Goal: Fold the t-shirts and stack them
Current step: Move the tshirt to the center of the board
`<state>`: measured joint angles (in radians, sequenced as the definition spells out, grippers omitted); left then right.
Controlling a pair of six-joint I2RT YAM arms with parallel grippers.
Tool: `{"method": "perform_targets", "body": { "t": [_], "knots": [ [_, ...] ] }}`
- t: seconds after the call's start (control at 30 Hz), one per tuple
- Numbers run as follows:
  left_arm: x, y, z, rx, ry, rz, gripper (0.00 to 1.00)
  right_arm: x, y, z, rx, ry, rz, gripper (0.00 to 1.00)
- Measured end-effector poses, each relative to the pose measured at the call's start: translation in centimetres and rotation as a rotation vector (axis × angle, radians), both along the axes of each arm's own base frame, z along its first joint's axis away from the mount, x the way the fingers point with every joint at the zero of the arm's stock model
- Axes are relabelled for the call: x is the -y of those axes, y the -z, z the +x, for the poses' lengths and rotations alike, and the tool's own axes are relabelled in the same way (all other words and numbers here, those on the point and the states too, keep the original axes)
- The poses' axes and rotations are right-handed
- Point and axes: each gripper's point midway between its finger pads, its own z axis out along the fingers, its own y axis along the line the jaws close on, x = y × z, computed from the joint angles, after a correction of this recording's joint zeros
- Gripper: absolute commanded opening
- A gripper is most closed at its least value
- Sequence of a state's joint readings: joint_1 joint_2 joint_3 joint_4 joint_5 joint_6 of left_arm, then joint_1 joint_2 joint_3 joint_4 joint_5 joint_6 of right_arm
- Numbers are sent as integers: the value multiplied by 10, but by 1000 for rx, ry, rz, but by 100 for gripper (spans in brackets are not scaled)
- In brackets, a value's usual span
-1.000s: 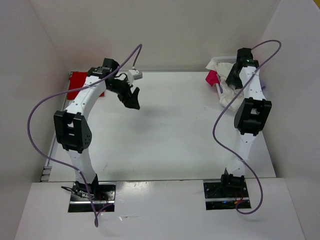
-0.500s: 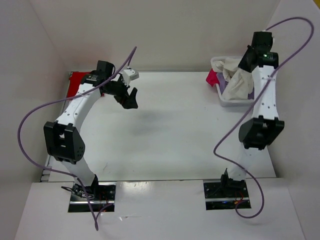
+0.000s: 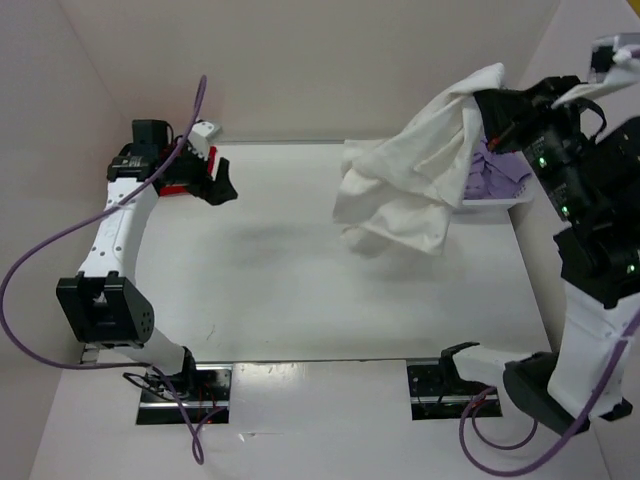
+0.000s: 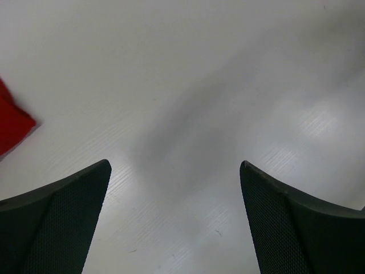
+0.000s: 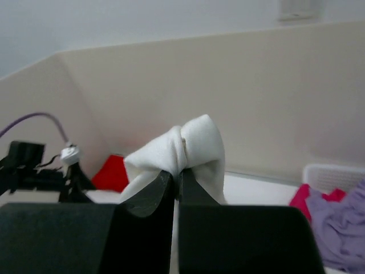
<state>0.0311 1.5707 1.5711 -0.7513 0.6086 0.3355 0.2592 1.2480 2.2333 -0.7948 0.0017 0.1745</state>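
- Our right fingers (image 5: 149, 197) pinch the white shirt (image 3: 420, 185) high over the worktop (image 3: 270, 280).
- Our left fingers (image 4: 63, 220) are spread wide near the red shirt (image 4: 11, 123).
- A purple shirt (image 3: 500, 170) lies in the basket (image 3: 490, 203).

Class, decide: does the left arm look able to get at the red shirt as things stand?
Probably yes: the left gripper hangs open and empty just beside the red shirt, with nothing between them.

Hanging off-white shirt (image 3: 410, 190) blocks the far right; basket (image 3: 490, 203) stands behind it; bare table (image 3: 280, 290) centre and near allows passage.
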Motion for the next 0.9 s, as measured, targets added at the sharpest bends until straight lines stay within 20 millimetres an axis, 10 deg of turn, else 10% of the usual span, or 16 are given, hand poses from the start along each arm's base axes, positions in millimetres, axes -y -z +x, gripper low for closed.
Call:
{"method": "perform_targets", "body": {
  "t": [0.1, 0.2, 0.37, 0.4, 0.47, 0.57, 0.63, 0.77, 0.9],
  "knots": [
    [-25, -13, -2, 31, -78, -17, 100, -18, 4, -24, 41, -133, 14, 0],
    [-45, -25, -6, 65, -135, -22, 100, -42, 49, -10, -41, -240, 33, 0],
    [-51, -35, -16, 98, -152, -21, 100, -77, 193, 67, -428, -296, 60, 40],
    [-50, -36, -16, 103, -150, -21, 100, -82, 226, 88, -521, -282, 55, 74],
    [-49, -37, -16, 106, -148, -21, 100, -85, 285, 126, -686, -222, 35, 98],
    [-49, -36, -16, 103, -146, -23, 100, -85, 352, 162, -866, -121, -43, 98],
    [-45, -36, -17, 101, -133, -22, 100, -98, 374, 154, -916, -87, -124, 99],
    [-15, -17, -26, 66, -40, -3, 100, -156, 350, 85, -838, -198, -174, 99],
    [33, 12, -48, 6, 108, 52, 100, -124, 348, 23, -843, -151, -38, 99]
  ]
}}
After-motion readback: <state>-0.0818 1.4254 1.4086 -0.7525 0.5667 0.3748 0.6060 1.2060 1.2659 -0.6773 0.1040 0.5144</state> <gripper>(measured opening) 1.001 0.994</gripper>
